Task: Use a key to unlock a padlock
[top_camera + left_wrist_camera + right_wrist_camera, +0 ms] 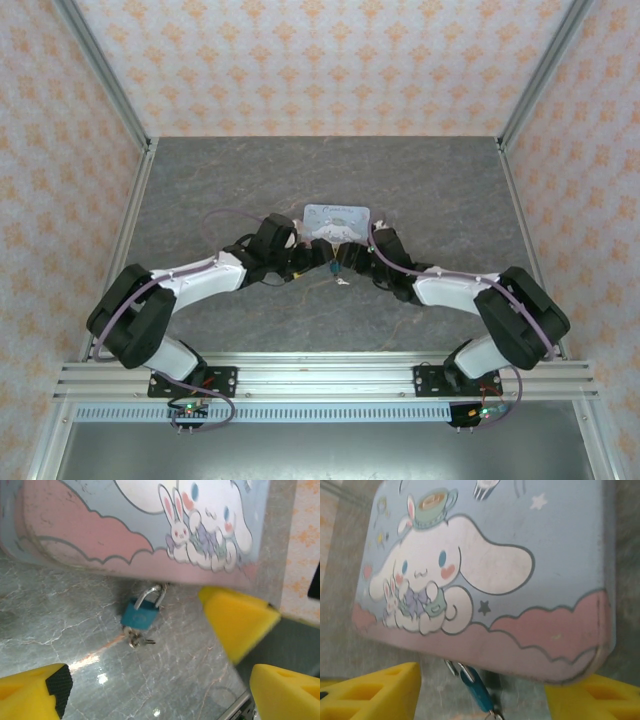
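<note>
walls (330,60): peach floral paper | tabletop (200,190): grey marble-look | frame (105,75): alu rails | light: even, prob. overhead

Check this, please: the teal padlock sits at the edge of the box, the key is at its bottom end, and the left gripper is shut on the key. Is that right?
Not quite. The left gripper is open, not shut on the key. In the left wrist view its jaws stand wide apart, clear of the key. The rest holds: the teal padlock sits at the edge of the box, with the key at its bottom end.

Bright, even light from above; small glare spots on the worktop (102,679) (left wrist view); both wrist pictures are soft, blurred toward edges.
</note>
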Available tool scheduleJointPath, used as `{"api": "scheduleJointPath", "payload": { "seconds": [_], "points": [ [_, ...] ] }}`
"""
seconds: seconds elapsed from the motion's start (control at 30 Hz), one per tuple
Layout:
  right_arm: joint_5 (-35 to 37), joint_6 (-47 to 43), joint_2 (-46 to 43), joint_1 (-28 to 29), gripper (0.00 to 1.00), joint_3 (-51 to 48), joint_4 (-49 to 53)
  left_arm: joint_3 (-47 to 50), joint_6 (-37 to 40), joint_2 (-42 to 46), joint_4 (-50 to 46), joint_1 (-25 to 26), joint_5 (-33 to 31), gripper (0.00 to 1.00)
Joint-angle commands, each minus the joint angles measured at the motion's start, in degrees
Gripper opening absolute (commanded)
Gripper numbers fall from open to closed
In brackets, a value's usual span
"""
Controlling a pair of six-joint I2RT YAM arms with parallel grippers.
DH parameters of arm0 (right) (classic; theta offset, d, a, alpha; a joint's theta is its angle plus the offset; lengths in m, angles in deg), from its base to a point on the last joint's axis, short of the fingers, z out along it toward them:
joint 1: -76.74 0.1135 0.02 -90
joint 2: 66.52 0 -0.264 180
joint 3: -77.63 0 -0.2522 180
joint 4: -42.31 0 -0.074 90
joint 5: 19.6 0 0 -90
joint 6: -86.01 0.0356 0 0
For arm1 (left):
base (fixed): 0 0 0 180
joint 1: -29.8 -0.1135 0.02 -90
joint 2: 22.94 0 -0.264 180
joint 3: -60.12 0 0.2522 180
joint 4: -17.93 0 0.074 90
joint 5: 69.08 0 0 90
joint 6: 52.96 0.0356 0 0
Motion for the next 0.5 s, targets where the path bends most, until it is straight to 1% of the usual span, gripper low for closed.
{"api": "scheduleJointPath", "payload": {
  "seconds": [0.0,0.1,0.17,0.3,0.47],
  "points": [
    [-1.77,-0.68,2.3,-2.67,0.65,5.1,0.99,-0.13,1.29,1.29,-3.29,-0.32,-1.73,0.94],
    [-4.76,-0.79,3.15,-3.55,0.64,7.14,1.73,-0.48,1.33,1.56,-3.93,-0.47,-2.56,0.95],
    [-5.97,0.04,2.68,-3.54,0.64,6.52,1.12,-0.62,1.45,1.8,-4.61,-0.51,-3.34,0.95],
    [-6.45,2.39,0.72,-3.55,0.64,1.86,-2.31,-0.4,1.58,1.91,-5.29,-0.62,-4.52,0.96],
    [-5.55,2.31,-1.52,-3.54,0.61,-2.96,-2.75,-0.63,2.0,2.0,-6.5,-1.03,-5.88,0.97]
  ]
}}
